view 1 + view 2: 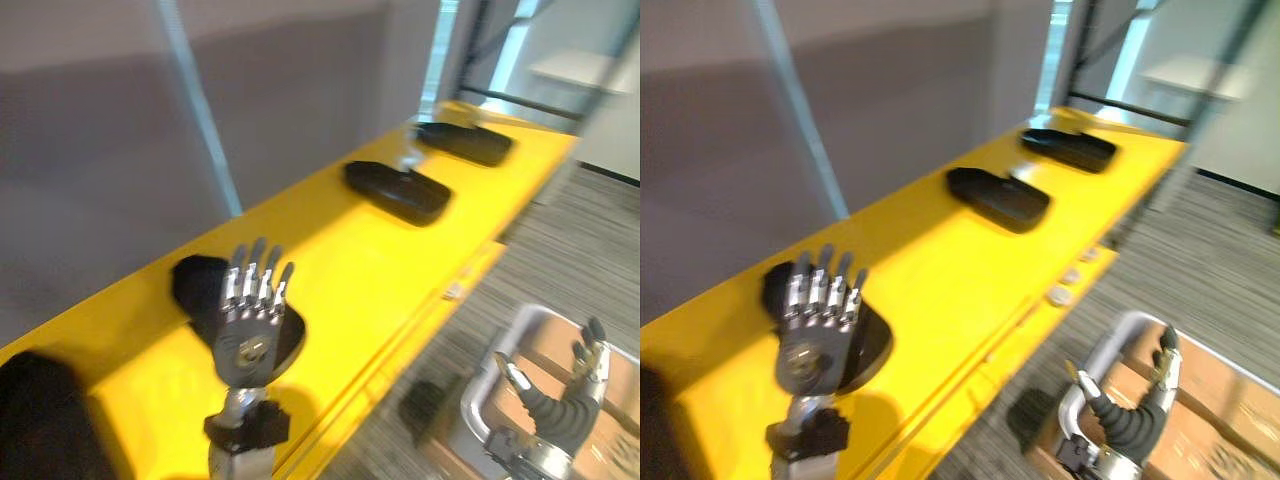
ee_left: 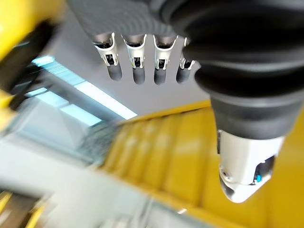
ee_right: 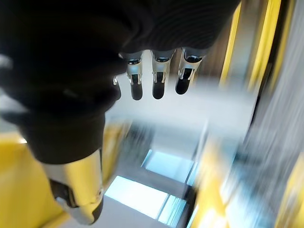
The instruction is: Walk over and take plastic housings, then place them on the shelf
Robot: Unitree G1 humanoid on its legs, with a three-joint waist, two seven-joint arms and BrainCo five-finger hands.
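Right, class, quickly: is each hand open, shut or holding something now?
Left hand: open, fingers straight, holding nothing.
Right hand: open, holding nothing.

Both eye views look down from the head at the yellow shelf (image 1: 380, 270), which crosses each frame from lower left to upper right; the two views share it, slightly offset. Each wrist view looks very closely along its own left hand (image 2: 161, 66) or right hand (image 3: 159, 78).
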